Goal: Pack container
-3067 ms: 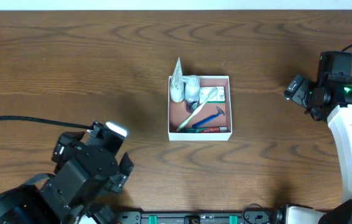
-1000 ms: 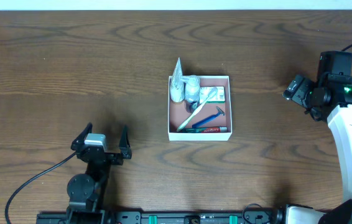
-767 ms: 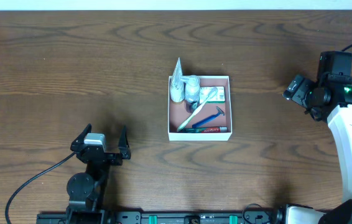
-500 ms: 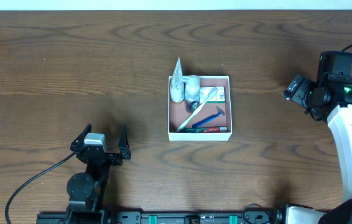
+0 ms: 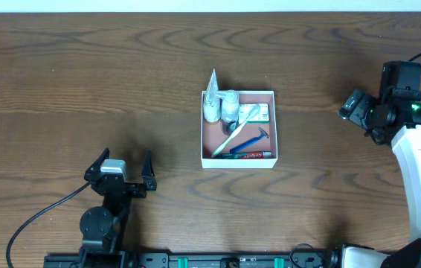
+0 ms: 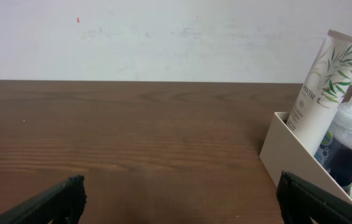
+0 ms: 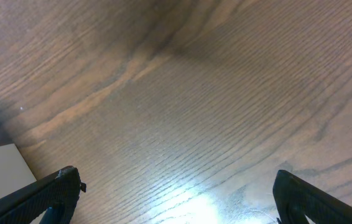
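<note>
My left gripper [image 5: 123, 164] sits low near the table's [image 5: 62, 89] front edge, jaws spread wide and empty. My right gripper [image 5: 355, 108] hangs at the far right, jaws likewise wide and empty. The container [image 5: 238, 162] rests mid-table. I read Pantene on its tube [image 6: 322, 87] and Colgate on the toothpaste [image 5: 252, 155].

The overhead camera looks straight down from high above and takes in the whole table [image 5: 62, 82]. The left wrist camera sits low, nearly level with the wood. It faces forward between the wide-apart fingers of the left gripper [image 6: 185, 205] toward the far wall [image 6: 163, 37]. Ahead and right of the jaws it catches the container [image 6: 291, 152] corner and a tube [image 6: 320, 87], both also seen from overhead. The right wrist camera looks steeply down, close, past the right gripper [image 7: 179, 202] at wood grain.
</note>
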`<state>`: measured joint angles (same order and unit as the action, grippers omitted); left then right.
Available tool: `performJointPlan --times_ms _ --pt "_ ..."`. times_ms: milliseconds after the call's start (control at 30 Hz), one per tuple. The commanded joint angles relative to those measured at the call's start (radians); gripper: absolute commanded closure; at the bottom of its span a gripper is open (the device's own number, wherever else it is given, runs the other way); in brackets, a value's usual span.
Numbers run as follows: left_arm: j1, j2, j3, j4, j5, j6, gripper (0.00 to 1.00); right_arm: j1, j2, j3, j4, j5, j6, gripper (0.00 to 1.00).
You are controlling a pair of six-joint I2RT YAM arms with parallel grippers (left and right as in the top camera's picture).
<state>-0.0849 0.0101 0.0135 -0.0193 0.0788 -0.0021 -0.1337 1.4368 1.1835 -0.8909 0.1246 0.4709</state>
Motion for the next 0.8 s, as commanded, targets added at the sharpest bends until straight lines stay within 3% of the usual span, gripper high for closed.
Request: performJointPlan --times_ms 0,333,767 --pt "0.008 -0.006 -0.010 -0.044 0.019 0.009 0.02 -0.005 -0.017 0.013 0.001 0.006 0.007 0.01" --pt "0.008 -0.006 -0.010 -0.044 0.019 0.009 0.02 0.003 -0.106 0.012 0.001 0.006 0.006 0.01" --pt "0.008 -0.006 -0.010 -0.044 0.019 0.009 0.02 0.168 -0.640 -0.089 0.001 0.006 0.007 0.01"
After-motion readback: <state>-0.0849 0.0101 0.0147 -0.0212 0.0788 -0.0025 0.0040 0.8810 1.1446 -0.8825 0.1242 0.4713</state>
